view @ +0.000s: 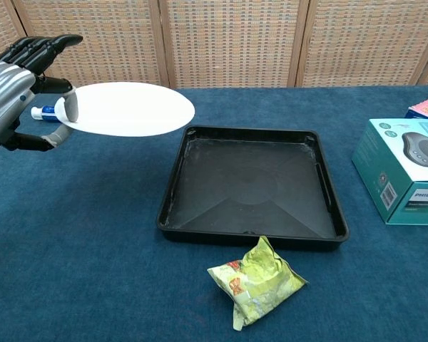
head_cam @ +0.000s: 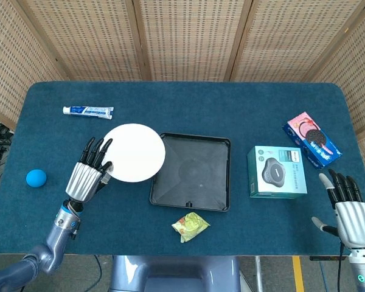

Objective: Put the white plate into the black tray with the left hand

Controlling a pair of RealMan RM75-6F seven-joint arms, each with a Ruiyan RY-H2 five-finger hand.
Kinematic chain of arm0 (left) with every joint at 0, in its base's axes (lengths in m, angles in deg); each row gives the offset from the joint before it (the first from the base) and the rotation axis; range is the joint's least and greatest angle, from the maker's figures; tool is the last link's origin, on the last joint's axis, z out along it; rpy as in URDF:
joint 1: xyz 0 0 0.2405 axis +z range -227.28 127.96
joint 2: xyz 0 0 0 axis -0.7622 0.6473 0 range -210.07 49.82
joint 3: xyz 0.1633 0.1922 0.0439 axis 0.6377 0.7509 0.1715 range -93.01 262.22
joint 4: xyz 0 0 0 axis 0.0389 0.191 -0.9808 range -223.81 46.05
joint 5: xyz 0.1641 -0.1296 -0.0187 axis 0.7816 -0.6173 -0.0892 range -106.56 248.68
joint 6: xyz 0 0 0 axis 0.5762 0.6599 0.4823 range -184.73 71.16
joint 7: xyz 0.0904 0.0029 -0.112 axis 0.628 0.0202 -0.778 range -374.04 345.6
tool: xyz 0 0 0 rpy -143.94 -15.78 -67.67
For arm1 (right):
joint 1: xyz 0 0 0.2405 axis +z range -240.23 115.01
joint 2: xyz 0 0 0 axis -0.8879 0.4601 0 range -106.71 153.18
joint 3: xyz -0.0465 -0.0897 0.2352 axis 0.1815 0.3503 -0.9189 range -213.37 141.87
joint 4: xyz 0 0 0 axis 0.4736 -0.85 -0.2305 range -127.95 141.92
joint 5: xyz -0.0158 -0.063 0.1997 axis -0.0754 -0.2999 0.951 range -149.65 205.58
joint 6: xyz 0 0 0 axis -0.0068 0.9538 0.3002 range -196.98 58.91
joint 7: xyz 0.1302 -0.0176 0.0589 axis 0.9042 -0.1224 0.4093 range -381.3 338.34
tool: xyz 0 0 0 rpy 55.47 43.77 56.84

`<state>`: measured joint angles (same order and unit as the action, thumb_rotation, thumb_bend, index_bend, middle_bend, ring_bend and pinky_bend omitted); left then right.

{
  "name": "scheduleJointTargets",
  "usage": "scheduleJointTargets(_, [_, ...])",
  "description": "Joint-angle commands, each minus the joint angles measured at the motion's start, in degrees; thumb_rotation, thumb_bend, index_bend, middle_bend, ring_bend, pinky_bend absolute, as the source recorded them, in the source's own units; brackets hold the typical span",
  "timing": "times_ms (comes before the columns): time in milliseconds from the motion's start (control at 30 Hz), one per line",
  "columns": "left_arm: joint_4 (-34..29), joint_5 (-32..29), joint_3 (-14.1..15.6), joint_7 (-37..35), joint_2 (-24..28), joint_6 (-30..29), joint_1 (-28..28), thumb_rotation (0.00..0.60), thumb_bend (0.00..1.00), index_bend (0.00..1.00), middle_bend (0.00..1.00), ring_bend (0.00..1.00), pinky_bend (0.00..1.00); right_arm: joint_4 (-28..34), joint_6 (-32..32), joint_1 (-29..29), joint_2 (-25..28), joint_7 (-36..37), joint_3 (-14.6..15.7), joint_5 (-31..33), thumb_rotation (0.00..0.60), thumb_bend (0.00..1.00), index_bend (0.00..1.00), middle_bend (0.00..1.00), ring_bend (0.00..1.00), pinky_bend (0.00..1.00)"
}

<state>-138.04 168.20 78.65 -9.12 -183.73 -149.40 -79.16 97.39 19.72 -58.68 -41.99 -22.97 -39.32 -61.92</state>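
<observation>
My left hand [head_cam: 88, 173] [view: 18, 78] holds the white plate [head_cam: 135, 152] [view: 128, 109] by its left rim, index finger on top and thumb underneath. The plate is up in the air, roughly level, and its right edge reaches over the left rim of the black tray [head_cam: 191, 172] [view: 253, 187]. The tray sits empty at the table's middle. My right hand [head_cam: 350, 207] is held up at the front right corner of the table, fingers spread, holding nothing; the chest view does not show it.
A toothpaste tube [head_cam: 88, 111] lies at the back left and a blue ball [head_cam: 36, 177] at the left edge. A green snack bag [head_cam: 190, 225] [view: 257, 281] lies in front of the tray. A teal box [head_cam: 277, 172] [view: 406, 169] and a cookie box [head_cam: 312, 138] stand to the right.
</observation>
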Motion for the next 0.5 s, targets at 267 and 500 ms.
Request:
scheduleJointTargets(267, [-2.4,0.21,-1.58,2.35,-0.08,2.58,-3.99,0.6,0.57,0.82,0.02,0.0,0.0,-0.51,-0.26,0.03,0.05,0.54,-0.44,0.93,0.6,0.18,0.1,0.0,0.0,0.0])
scheduleJointTargets(500, [-0.23,0.01,-2.26,3.53,-4.54,7.81,-8.93,0.6,0.57,0.82,0.02,0.0,0.0,-1.89,-1.42,0.08,-0.02,1.95,-1.22,3.43,0.6,0.18,0.1,0.0,0.0,0.0])
